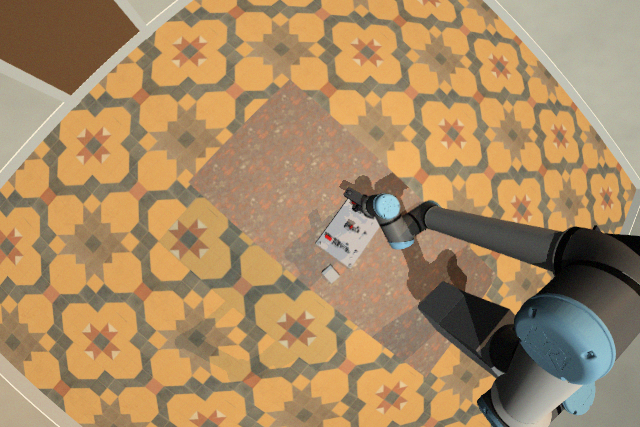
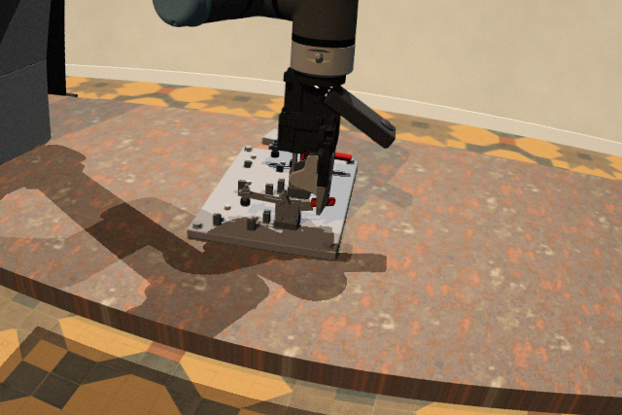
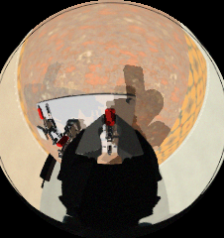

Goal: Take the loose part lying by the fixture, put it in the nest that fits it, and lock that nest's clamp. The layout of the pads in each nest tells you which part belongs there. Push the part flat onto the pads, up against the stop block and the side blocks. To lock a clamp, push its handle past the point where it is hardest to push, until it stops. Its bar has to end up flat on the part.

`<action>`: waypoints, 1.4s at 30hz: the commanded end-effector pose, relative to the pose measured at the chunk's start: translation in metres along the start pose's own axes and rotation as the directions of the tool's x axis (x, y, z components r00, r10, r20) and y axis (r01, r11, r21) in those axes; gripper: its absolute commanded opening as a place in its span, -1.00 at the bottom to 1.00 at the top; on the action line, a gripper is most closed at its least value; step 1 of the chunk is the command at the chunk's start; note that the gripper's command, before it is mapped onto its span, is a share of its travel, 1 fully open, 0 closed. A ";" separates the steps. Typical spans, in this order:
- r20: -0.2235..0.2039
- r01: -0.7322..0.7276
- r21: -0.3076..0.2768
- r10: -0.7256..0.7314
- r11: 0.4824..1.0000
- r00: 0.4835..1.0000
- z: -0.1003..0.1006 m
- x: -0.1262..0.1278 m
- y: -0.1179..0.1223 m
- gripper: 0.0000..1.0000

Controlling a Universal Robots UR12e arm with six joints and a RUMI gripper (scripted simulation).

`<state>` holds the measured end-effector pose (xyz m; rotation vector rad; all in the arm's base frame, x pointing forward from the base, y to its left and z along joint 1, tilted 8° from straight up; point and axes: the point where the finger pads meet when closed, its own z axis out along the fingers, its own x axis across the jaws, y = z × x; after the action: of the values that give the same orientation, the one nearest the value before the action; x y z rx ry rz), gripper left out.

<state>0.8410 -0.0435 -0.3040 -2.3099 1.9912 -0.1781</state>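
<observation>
The grey fixture plate (image 1: 361, 245) (image 2: 224, 191) (image 3: 82, 106) lies on the speckled table and carries several pads, blocks and toggle clamps with red handles. The loose part (image 1: 329, 273), a small pale grey block, lies on the table just off one end of the plate. My gripper (image 1: 356, 201) (image 2: 308, 194) (image 3: 109, 115) points straight down over the plate and is shut on one clamp's handle, whose red grip (image 3: 110, 116) sticks out ahead of the fingers in the wrist view. Another red handle (image 2: 343, 155) (image 1: 327, 237) lies flat on the plate. The nests under the gripper are partly hidden.
The arm reaches in from its dark base block (image 1: 465, 316). Two more clamps (image 3: 53, 131) stand at the left in the wrist view. The table's curved front edge (image 2: 301, 360) runs below the plate, and a wall stands behind.
</observation>
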 end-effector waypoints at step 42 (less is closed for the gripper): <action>0.000 0.000 0.001 0.000 1.000 1.000 -0.023 0.000 0.033 -1.00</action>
<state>0.8078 -0.0478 -0.2864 -2.3096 1.9907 -0.1789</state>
